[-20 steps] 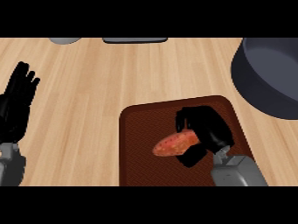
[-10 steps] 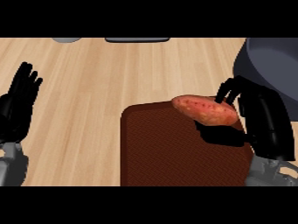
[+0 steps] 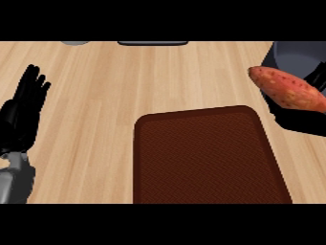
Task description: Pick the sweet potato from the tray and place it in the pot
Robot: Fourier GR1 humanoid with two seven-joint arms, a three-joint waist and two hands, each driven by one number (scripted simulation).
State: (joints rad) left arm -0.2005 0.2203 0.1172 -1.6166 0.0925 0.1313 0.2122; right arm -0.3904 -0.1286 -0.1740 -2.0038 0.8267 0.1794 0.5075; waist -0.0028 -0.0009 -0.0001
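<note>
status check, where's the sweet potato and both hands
Right hand shut on sweet potato, lifted off the tray, at the pot edge. Left hand open, resting at left. No obstruction seen.

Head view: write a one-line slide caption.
Right hand holds the sweet potato by the pot, clear of the tray; left hand rests open.

Clearly a kitchen, judging by the pale wood-grain table [image 3: 116, 91] with a dark pot [image 3: 284, 51], a brown tray [image 3: 201, 162] and a sweet potato [image 3: 287, 88].
</note>
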